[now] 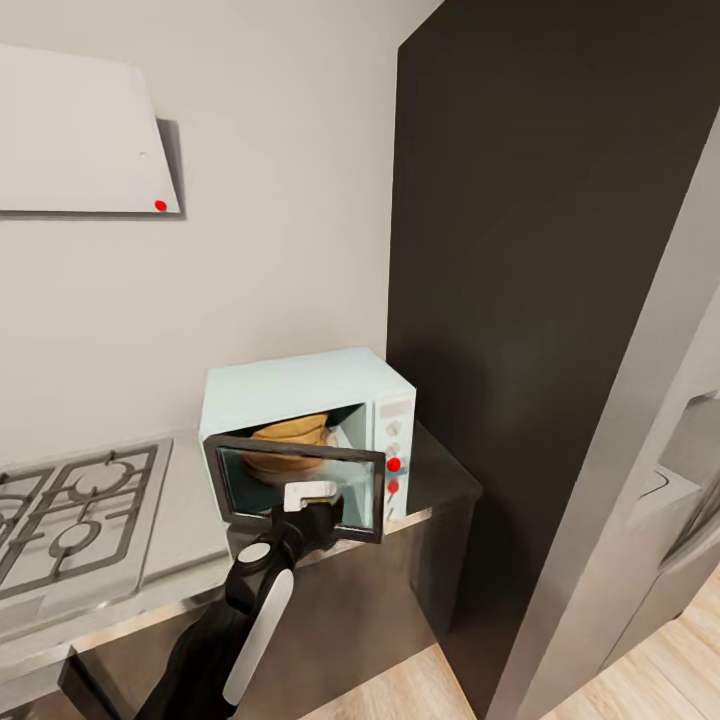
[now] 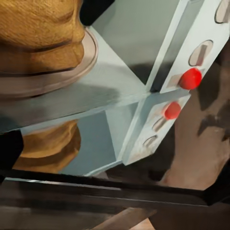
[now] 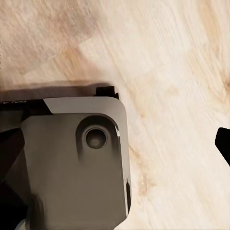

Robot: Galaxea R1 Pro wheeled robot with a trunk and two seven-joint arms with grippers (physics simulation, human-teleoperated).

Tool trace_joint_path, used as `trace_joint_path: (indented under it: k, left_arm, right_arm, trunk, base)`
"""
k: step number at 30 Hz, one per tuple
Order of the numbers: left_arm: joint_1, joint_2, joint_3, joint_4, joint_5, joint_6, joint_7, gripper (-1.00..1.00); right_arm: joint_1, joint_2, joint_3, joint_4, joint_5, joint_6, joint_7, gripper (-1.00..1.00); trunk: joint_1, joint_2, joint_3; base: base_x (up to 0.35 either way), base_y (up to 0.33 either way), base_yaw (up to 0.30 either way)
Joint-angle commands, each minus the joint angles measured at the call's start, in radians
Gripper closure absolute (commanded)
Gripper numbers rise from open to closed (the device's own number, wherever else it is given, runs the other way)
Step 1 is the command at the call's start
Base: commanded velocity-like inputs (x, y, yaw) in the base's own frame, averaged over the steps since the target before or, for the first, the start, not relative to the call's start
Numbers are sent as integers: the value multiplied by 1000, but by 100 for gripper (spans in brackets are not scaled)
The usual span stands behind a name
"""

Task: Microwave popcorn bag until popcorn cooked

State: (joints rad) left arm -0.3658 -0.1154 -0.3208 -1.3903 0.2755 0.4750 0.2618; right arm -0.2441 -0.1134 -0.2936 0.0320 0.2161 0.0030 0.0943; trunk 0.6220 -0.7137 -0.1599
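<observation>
Popcorn bag sits inside the microwave at the middle of the head frame, on the countertop. Its door hangs partly open. The left gripper is at the door; whether its fingers are apart, I cannot tell. A hob lies lower left.

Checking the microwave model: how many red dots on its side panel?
1. One red dot sits mid-panel on the microwave, the red dot just below it is only its reflection. The open door may hide more lower down.
</observation>
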Motion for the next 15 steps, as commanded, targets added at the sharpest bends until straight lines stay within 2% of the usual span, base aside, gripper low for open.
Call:
trace_joint_path:
  k: [1, 15]
  left_arm:
    - [-1, 0, -2, -1, 8, 4, 10, -100]
    - [-1, 1, 1, -2, 6, 4, 12, -100]
  right_arm:
    - [-1, 0, -9, 2, 9, 1, 2, -100]
    - [-1, 0, -9, 2, 9, 2, 2, -100]
  trunk:
    - [0, -1, -2]
    - [0, -1, -2]
  base:
    - [121, 0, -33]
    - [120, 0, -129]
